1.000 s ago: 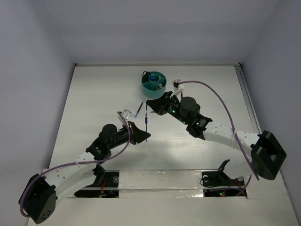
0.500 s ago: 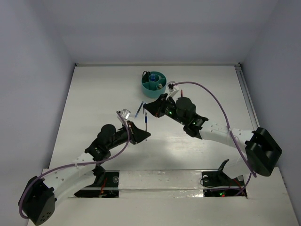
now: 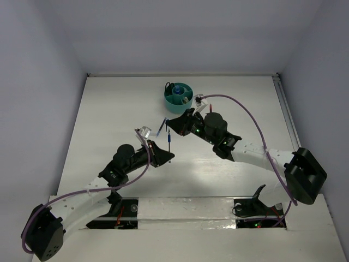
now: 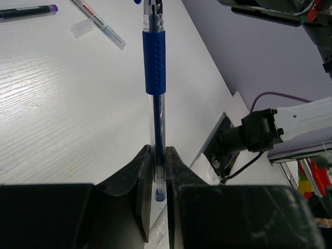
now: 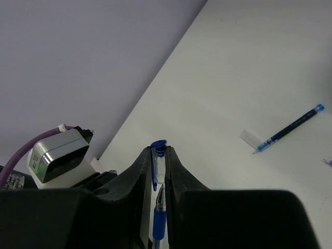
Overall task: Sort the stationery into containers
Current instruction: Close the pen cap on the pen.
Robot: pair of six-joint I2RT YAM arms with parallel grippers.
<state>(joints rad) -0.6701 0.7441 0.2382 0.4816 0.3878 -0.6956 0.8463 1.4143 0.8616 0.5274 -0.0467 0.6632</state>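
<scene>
My left gripper (image 3: 166, 156) (image 4: 157, 151) is shut on the back end of a clear pen with a dark blue grip (image 3: 169, 141) (image 4: 154, 65), holding it above the table with its tip toward the right gripper. My right gripper (image 3: 172, 125) (image 5: 158, 150) is shut on a clear pen cap with a blue clip (image 5: 160, 156). The pen's tip and grip (image 5: 158, 224) sit outside the right fingers, just short of the cap. The teal cup (image 3: 177, 107) stands at the back centre, with blue items in its compartments.
A blue pen (image 3: 160, 126) (image 5: 289, 128) lies on the table beside a small clear cap (image 5: 250, 137). In the left wrist view a dark pen (image 4: 26, 10), a pale pen (image 4: 99, 24) and a clear cap (image 4: 83, 28) lie on the table. Purple cables loop over both arms.
My right gripper moved left and nearer with the cap, close to the tip of the pen held by the left gripper. Over the last half second nothing moved.
</scene>
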